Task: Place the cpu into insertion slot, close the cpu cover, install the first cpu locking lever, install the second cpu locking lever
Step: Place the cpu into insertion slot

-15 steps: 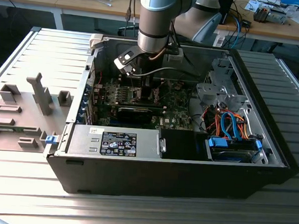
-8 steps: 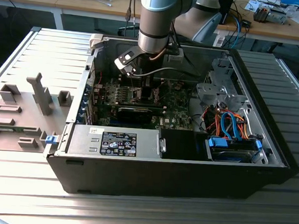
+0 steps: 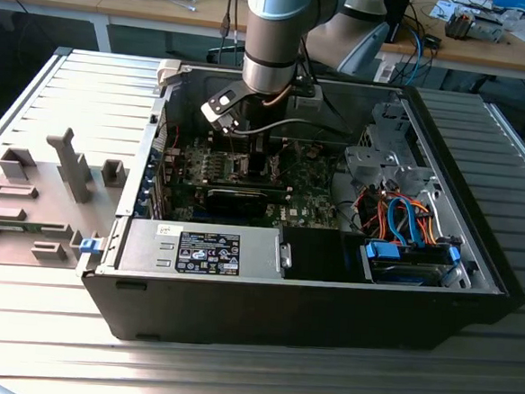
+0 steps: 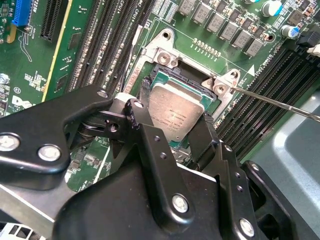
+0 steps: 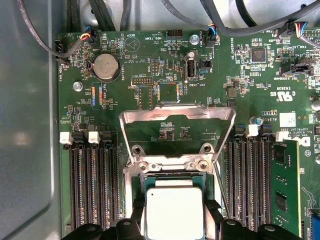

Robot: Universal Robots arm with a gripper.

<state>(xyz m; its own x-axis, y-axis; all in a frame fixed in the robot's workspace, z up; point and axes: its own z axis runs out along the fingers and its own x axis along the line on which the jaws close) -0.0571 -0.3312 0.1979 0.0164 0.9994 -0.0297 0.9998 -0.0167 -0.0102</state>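
First wrist view: gripper [image 5: 175,218] is pinching the cpu [image 5: 174,207] over the insertion slot [image 5: 172,179], cpu cover [image 5: 150,114] standing open; I'd be keeping it level, corners squared, no force.

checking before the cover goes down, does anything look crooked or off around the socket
Nothing stands out. The cpu lies square over the insertion slot, gripped between the fingers, and the cpu cover stands swung open, clear of the slot and unbent.
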